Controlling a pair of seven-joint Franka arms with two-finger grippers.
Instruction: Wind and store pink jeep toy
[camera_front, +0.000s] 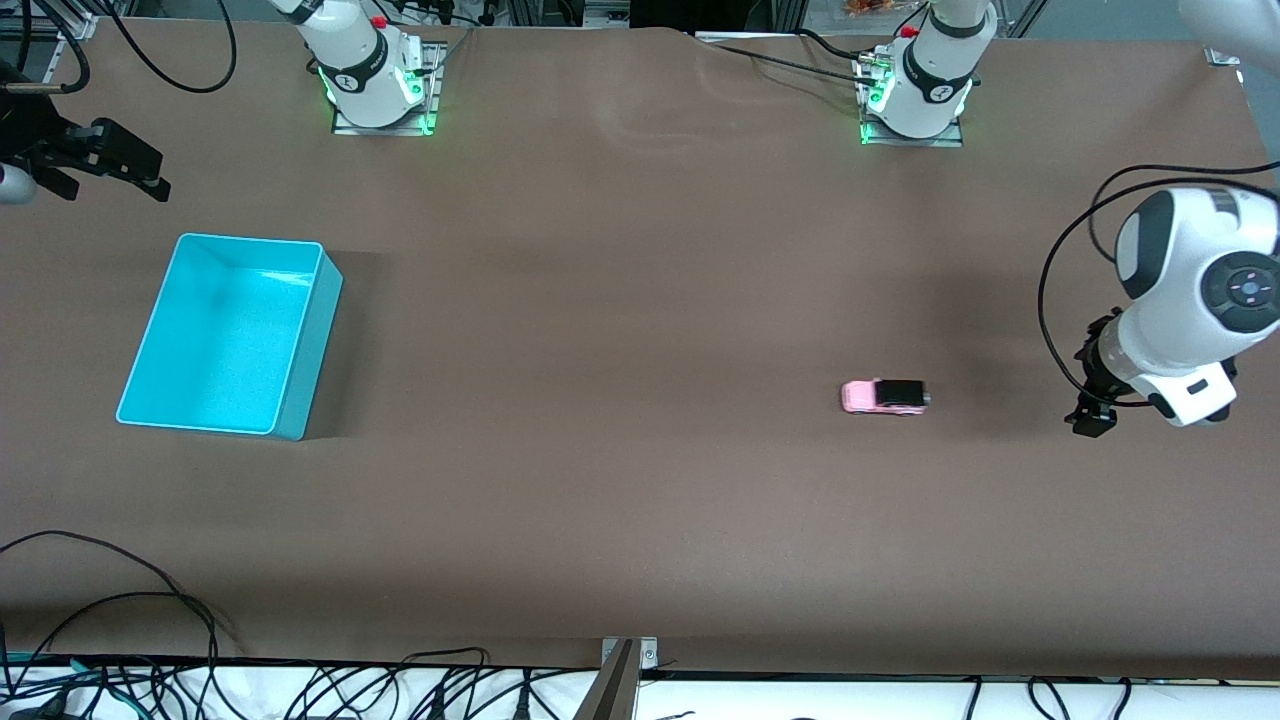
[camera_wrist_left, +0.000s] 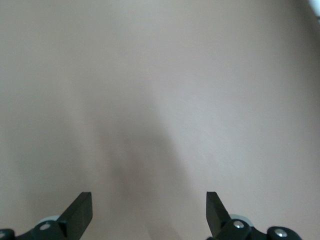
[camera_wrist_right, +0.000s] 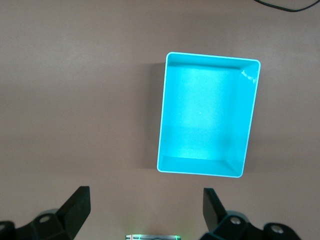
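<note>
The pink jeep toy (camera_front: 885, 397), light pink with a black roof, stands on the brown table toward the left arm's end. My left gripper (camera_front: 1092, 418) hangs well above the table beside it, farther toward that end, apart from it. It is open and empty; the left wrist view shows its fingertips (camera_wrist_left: 82, 207) wide apart over bare table, with my left gripper (camera_wrist_left: 149, 200) holding nothing. The cyan bin (camera_front: 312, 350) sits empty toward the right arm's end. My right gripper (camera_front: 110, 170) waits high up beside the bin, open and empty (camera_wrist_right: 146, 195). The bin also shows in the right wrist view (camera_wrist_right: 242, 115).
The two arm bases (camera_front: 380, 90) (camera_front: 915, 95) stand at the table's edge farthest from the front camera. Cables (camera_front: 120, 600) lie along the edge nearest to it. The left arm's white elbow (camera_front: 1200, 290) hangs over the table's end.
</note>
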